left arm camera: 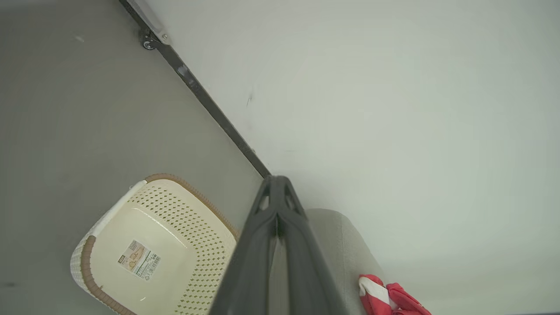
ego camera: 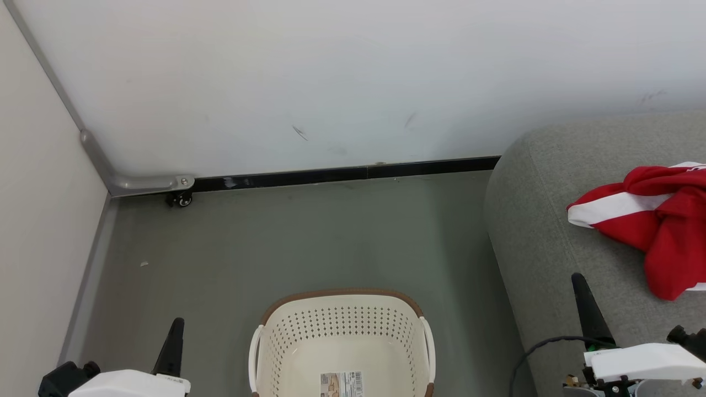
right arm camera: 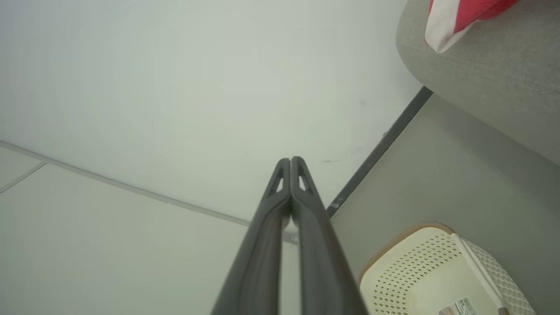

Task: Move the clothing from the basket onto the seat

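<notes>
The left gripper (ego camera: 175,331) hangs above the grey floor (ego camera: 276,248), jaws pressed together. Beside it stands the oval cream perforated plastic basket (ego camera: 342,294) with brown rim. Rightward, the right gripper (ego camera: 583,292), jaws likewise closed, hovers over the grey fabric seat (ego camera: 529,220), where the red-and-white striped clothing (ego camera: 662,220) lies.

one basket (ego camera: 342,325), one seat (ego camera: 551,231), one clothing heap (ego camera: 662,220), one left gripper (ego camera: 177,323), one right gripper (ego camera: 577,278)

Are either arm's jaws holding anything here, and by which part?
Nothing is held: both pairs of jaws are shut, empty. The clothing lies on the seat, apart from them.
</notes>
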### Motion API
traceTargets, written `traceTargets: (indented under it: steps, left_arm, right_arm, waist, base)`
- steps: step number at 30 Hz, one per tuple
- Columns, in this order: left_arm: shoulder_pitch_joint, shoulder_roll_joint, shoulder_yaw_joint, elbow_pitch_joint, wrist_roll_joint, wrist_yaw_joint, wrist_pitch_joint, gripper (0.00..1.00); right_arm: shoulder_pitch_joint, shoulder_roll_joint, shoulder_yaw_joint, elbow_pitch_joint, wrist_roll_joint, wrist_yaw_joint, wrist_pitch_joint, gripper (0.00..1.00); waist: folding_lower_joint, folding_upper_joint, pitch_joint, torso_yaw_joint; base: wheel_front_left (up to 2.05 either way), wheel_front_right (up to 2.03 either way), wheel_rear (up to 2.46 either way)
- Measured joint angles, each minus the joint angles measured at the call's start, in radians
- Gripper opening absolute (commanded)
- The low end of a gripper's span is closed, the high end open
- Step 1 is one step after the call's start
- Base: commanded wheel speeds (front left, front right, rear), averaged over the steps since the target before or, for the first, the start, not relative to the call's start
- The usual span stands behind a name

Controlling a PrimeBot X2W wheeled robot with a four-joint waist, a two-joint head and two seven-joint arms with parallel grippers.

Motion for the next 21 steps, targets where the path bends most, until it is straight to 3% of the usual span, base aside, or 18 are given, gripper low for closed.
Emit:
traceTargets:
  steps: [21]
  left_arm:
    - [-0.036,-0.027,0.066,0.000,-0.287,-0.074,0.073,0.00]
  right_arm:
    - [-0.043,-0.015,-0.023,0.017,0.303,0.000,0.024,0.00]
  waist:
    - [-0.0015,0.0000,0.015,0.002]
  base:
    - [0.00,0.00,0.00]
